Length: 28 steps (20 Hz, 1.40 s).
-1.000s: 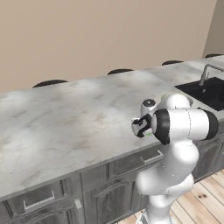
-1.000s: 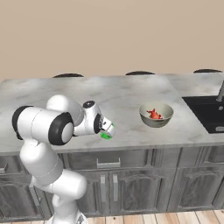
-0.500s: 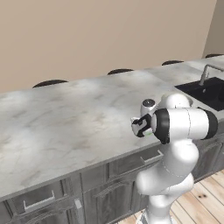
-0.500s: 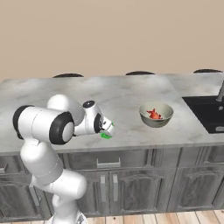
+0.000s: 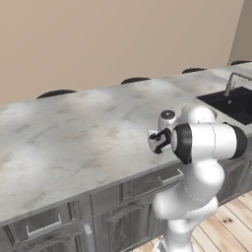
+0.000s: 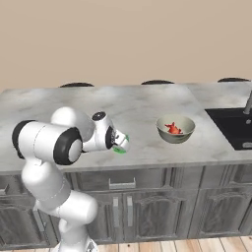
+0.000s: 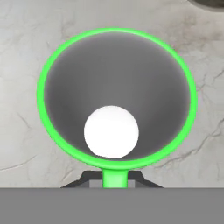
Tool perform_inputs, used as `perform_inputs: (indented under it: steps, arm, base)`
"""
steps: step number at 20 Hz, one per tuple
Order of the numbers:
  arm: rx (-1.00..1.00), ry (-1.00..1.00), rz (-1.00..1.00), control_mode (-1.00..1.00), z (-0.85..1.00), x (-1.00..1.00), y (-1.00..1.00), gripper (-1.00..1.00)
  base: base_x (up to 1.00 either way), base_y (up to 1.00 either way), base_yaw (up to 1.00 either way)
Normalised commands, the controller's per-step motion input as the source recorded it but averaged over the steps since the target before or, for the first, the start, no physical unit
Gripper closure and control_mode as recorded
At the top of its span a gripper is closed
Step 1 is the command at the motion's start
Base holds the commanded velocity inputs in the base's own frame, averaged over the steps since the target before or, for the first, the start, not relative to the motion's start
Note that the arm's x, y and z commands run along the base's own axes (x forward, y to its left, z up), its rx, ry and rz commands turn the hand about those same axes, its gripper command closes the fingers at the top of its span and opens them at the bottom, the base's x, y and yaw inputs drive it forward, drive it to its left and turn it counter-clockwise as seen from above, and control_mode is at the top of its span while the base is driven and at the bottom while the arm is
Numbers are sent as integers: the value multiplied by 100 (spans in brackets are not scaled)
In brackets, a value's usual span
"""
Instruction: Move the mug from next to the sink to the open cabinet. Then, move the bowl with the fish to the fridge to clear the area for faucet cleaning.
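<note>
The bright green mug [image 7: 117,74] is just above the marble counter near its front edge, its grey inside and white bottom seen from straight above. My gripper [image 7: 115,177] is shut on the mug's handle, one dark fingertip on each side. In the right base view the gripper [image 6: 120,142] hangs over the mug [image 6: 119,150], left of the bowl [image 6: 175,130] that holds the red fish [image 6: 172,129]. The black sink [image 6: 235,128] and faucet [image 6: 248,104] lie at the far right. In the left base view the gripper [image 5: 157,141] points down beside my forearm.
The marble counter [image 5: 74,133] runs wide to the left of the arm, with dark grey base cabinets [image 6: 123,206] under it. Dark stool tops [image 5: 55,92] line its far edge. The sink [image 5: 236,102] and faucet [image 5: 231,81] sit at the counter's right end.
The jaws have closed from wide open onto the mug's handle. The arm and the mug have risen slightly.
</note>
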Motion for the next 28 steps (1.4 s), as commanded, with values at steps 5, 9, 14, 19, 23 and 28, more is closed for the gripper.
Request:
perform_inputs:
  steps: [5,9,14,19,23,28]
  arm:
    - [-10,-30,0,-100,80,-35,7,100]
    - [-8,-37,0,-100,91,-45,5,100]
    - [-5,-24,0,100,70,-31,6,100]
    - [0,0,0,100,0,0,0,100]
    - [0,0,0,100,0,0,0,100]
    - [0,0,0,100,0,0,0,100]
  base:
    - [0,0,0]
    - [0,0,0]
    - [-14,0,-1]
    - [-96,-9,-46]
    - [-70,-1,-72]
    - [-39,-9,-85]
